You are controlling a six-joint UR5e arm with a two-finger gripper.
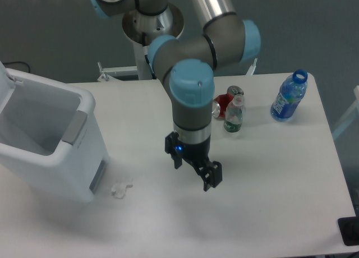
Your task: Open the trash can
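The trash can [47,143] is a big white boxy bin at the left edge of the table. Its top stands open, so the hollow inside shows, and its lid is swung up at the far left. A grey push-button strip [74,127] sits on its right rim. My gripper [193,169] hangs over the middle of the table, well to the right of the bin and touching nothing. Its fingers [210,176] are spread with nothing between them.
A red can [221,105] lies on its side next to a small clear bottle [234,116] behind the gripper. A blue bottle [289,96] stands uncapped at the back right. A small clear plastic scrap [119,189] lies by the bin's front corner.
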